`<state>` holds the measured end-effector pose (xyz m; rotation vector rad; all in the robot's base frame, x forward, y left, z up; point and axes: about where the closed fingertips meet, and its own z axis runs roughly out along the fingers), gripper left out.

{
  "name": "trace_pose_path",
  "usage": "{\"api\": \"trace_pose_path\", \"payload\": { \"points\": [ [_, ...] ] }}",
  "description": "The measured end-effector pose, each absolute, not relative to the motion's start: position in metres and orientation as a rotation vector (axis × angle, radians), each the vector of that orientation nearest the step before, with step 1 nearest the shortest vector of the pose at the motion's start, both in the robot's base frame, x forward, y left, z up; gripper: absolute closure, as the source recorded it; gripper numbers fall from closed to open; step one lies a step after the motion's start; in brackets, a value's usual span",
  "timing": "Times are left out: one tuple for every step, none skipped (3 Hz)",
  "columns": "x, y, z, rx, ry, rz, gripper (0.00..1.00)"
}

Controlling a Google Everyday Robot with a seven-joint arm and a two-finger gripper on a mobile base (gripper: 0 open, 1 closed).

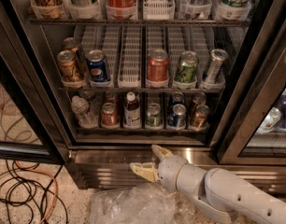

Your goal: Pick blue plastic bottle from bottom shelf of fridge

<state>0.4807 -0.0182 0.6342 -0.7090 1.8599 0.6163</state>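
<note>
Since cans (109,115) flank the blue plastic bottle (132,110), the hand (143,157) hangs low at its five o'clock. Fingers (142,171) spread wide, empty.

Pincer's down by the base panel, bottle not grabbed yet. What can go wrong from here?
1. The pincer hangs open in front of the base panel, below the bottom shelf; on the way up it may catch the shelf's front rail.
2. The blue plastic bottle stands close between a red can and a green can; a wide approach may knock them over.
</note>
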Motion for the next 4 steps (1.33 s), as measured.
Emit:
{"api": "trace_pose_path", "payload": {
  "points": [
    [0.492, -0.004, 0.623, -0.754, 1.823, 0.599, 0.2],
    [0.55, 0.02, 0.623, -0.776, 1.693, 0.536, 0.0],
    [0.588, 0.027, 0.631, -0.75, 1.624, 0.508, 0.0],
    [0.592, 0.025, 0.63, -0.741, 1.622, 0.507, 0.0]
  ]
}}
